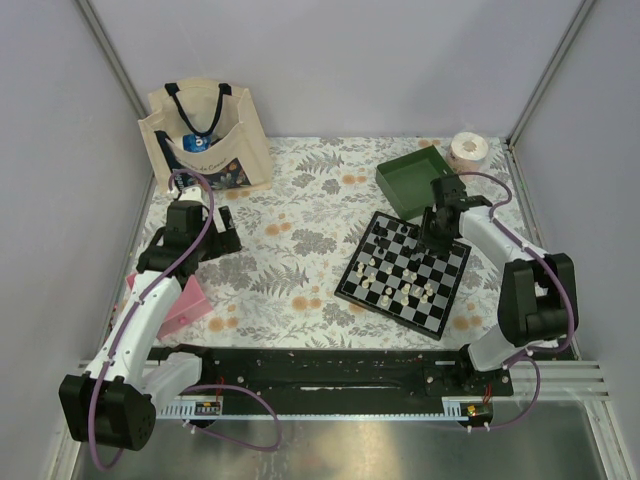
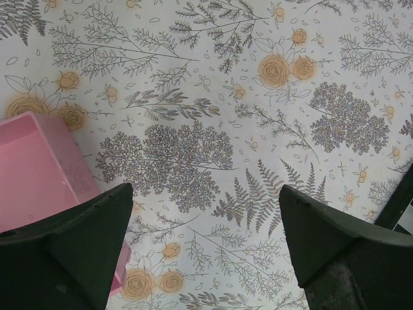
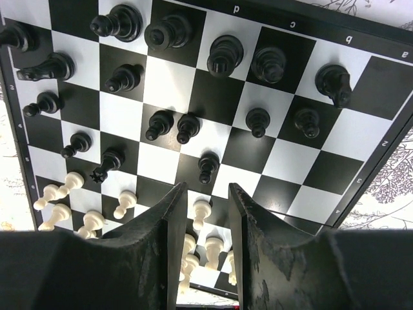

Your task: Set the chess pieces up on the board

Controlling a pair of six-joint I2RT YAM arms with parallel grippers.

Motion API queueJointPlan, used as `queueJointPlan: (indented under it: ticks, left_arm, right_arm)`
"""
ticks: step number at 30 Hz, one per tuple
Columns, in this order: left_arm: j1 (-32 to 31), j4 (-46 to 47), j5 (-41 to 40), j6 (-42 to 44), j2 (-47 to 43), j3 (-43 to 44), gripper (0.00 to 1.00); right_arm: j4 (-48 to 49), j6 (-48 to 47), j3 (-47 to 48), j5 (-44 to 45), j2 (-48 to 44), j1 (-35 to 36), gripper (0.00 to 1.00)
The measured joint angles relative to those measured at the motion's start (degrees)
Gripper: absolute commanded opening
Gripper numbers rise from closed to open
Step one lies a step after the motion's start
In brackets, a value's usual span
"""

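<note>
We can tell the kinds of some of the chess pieces [image 1: 400,282] from above, and the right gripper [image 3: 208,191] hides several white ones where the board [image 3: 173,84] runs off frame.

overhead wide; right wrist close above board [image 1: 390,313] [image 3: 164,84]

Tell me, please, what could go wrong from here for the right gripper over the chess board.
1. The right gripper hangs low over the pieces with nothing between its narrowly open jaws; a sideways move may topple one.
2. White pieces crowd close together, so one bump might fell several.
3. Black pieces stand scattered across the board; a low sweep could hit them.
</note>
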Motion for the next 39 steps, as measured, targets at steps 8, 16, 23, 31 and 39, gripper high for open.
queueJointPlan:
  ticks: [8,16,23,31,39]
  left_arm:
    - [0.0,0.0,0.0,0.0,0.0,0.0,0.99]
    - [0.0,0.0,0.0,0.0,0.0,0.0,0.99]
    - [0.0,0.0,0.0,0.0,0.0,0.0,0.99]
    - [0.0,0.0,0.0,0.0,0.0,0.0,0.99]
    - [0.0,0.0,0.0,0.0,0.0,0.0,0.99]
  right_arm:
    - [0.0,0.0,0.0,0.0,2.9,0.5,0.39]
    - [0.0,0.0,0.0,0.0,5.0,0.8,0.38]
    - [0.1,0.0,0.1,0.0,6.8,0.8,0.36]
    - [0.5,0.0,0.1,0.0,7.2,0.8,0.18]
    - [0.5,-0.4,0.6,0.1,6.9,0.8,0.06]
